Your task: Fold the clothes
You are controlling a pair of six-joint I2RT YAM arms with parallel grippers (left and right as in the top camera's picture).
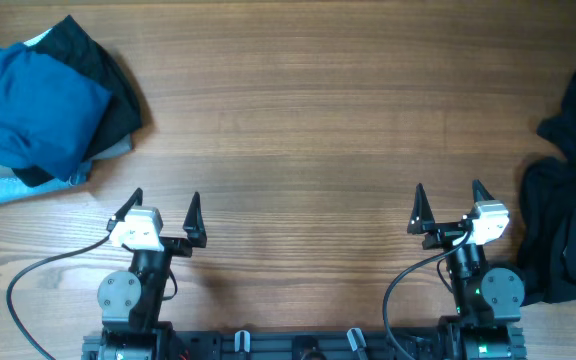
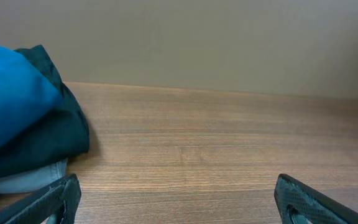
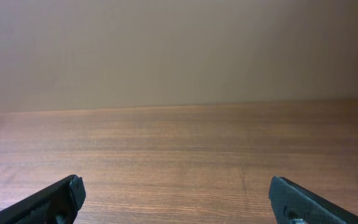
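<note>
Near edge: left gripper [image 1: 165,208] and right gripper [image 1: 450,203], both spread wide, holding nothing, over the brown wood-grain table [image 1: 308,110]. Clothes [image 1: 568,220]: black crumpled heap at the right edge, just beside the right arm. Far left: blue garment [image 1: 28,105] atop a stacked pile. Beyond the table, a plain beige wall [image 3: 179,50].
</note>
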